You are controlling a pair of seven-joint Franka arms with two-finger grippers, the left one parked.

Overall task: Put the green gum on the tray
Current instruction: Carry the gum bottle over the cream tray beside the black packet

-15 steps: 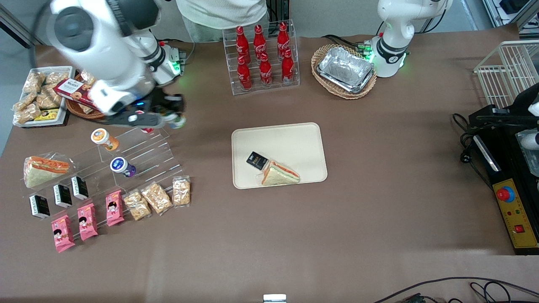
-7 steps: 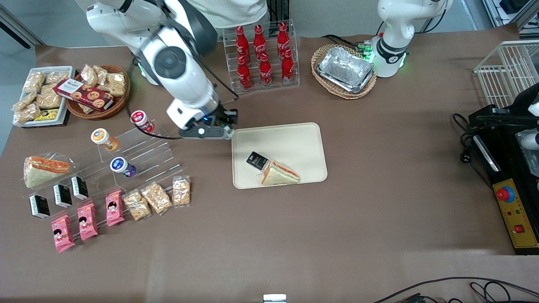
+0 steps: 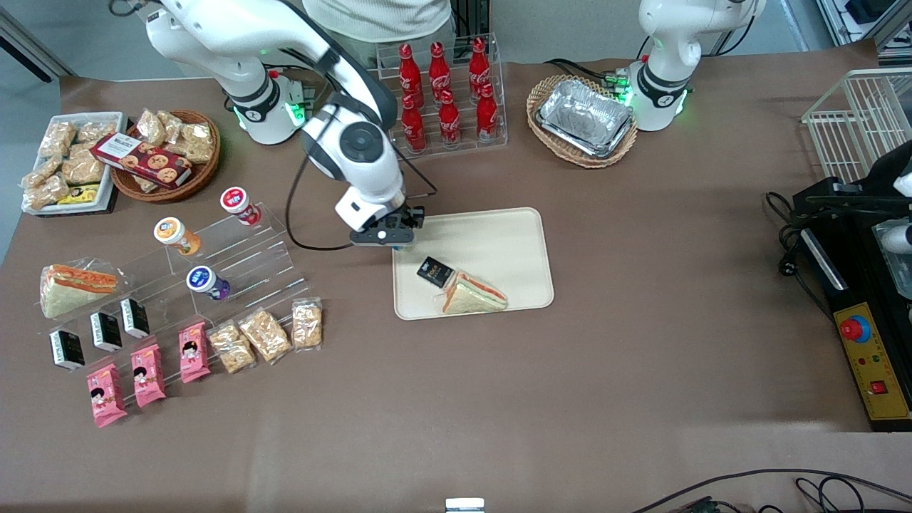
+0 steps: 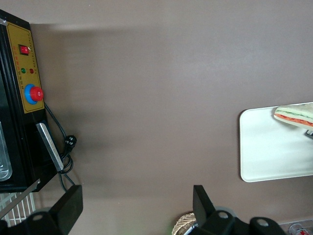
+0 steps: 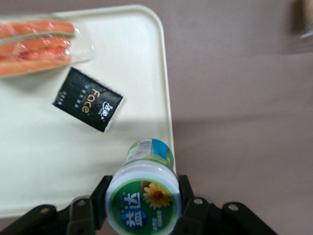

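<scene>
My right gripper (image 3: 389,239) is shut on the green gum (image 5: 143,198), a white canister with a green lid that bears a yellow flower. It hangs over the rim of the cream tray (image 3: 491,242) at the edge toward the working arm's end, as the right wrist view shows over the tray (image 5: 58,161). In the front view the gripper hides most of the canister. On the tray lie a black packet (image 3: 435,271) and a wrapped sandwich (image 3: 474,293), both nearer the front camera than the gripper. The wrist view shows the packet (image 5: 88,99) a little beyond the gum.
A clear stepped rack (image 3: 242,263) toward the working arm's end holds red-lidded (image 3: 234,200), orange-lidded (image 3: 168,230) and purple-lidded (image 3: 201,279) canisters. A rack of cola bottles (image 3: 445,92) and a wicker basket of foil trays (image 3: 584,117) stand farther from the camera than the tray.
The arm has swung from above the stepped rack to the tray's edge, carrying the green gum, and has come lower over the rim.
</scene>
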